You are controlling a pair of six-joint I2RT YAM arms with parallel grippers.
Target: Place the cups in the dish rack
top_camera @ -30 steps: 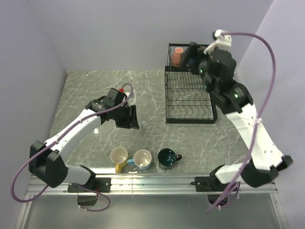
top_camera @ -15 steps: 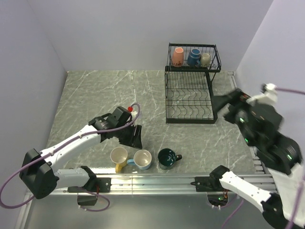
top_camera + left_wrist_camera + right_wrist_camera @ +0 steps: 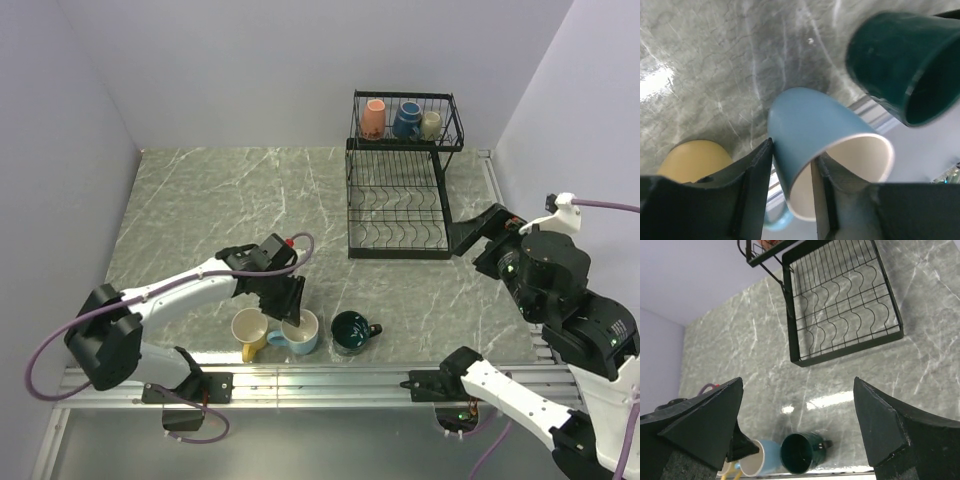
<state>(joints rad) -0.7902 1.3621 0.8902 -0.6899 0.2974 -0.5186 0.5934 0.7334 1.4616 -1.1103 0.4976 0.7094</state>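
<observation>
Left fingers (image 3: 754, 185) are closing on the light blue mug's wall, one outside and one inside, at the near edge of the marble surface (image 3: 190, 200). Just to its left stands the yellow mug (image 3: 248, 327), and to its right the dark teal mug (image 3: 350, 331). At the far right corner, the dish rack (image 3: 400, 212) carries the orange-pink mug (image 3: 373, 118), navy mug (image 3: 406, 120) and olive-grey mug (image 3: 431, 124) in its upper basket. Right fingers (image 3: 705, 420) hang released, spread wide, beside the rack's near right corner.
</observation>
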